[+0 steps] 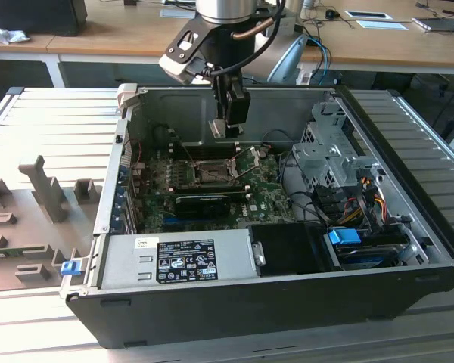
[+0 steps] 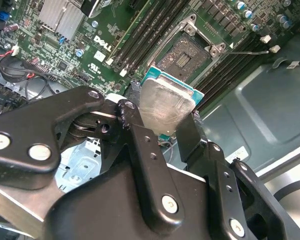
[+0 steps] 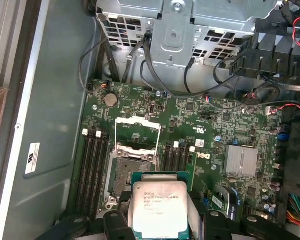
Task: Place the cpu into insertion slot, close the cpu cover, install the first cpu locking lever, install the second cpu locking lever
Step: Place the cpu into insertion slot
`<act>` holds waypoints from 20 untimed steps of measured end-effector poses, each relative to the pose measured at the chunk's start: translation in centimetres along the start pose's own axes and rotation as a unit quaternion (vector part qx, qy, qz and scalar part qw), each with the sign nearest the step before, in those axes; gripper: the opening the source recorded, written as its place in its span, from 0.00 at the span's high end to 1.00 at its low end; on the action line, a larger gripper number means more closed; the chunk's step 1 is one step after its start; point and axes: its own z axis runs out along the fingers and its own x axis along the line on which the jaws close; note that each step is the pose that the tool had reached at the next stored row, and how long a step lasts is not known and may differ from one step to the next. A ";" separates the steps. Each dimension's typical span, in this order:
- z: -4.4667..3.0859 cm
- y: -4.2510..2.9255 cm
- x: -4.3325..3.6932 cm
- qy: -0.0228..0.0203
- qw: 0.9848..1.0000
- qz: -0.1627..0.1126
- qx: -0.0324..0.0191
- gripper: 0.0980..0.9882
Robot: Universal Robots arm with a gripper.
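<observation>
My gripper (image 1: 225, 128) hangs inside the open computer case, above the green motherboard (image 1: 268, 185). It is shut on the cpu (image 2: 166, 100), a small square chip with a silvery metal top, gripped by its edges between the black fingers (image 2: 136, 120). In the first wrist view the cpu (image 3: 159, 207) is above and just off to one side of the insertion slot (image 3: 126, 175), not touching it. The slot's dark pin field (image 2: 186, 54) lies bare. The cpu cover (image 3: 138, 120) stands swung open at the slot's far end. A thin wire locking lever (image 2: 250, 51) sticks out beside the slot.
Long black memory slots (image 3: 92, 165) flank the insertion slot. A silver heatsink (image 3: 241, 161) and a black card (image 1: 200, 203) sit nearby. A metal drive cage (image 1: 325, 155) with cables, and a power supply (image 1: 178, 257), fill the case's right and front. Grey fixtures (image 1: 45, 193) stand on the table outside.
</observation>
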 end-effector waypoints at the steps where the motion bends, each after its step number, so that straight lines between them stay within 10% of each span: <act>1: 0.02 0.00 0.00 0.000 1.000 0.000 0.000 0.52; 20: 0.53 -0.05 -0.01 0.000 1.000 0.002 0.000 0.52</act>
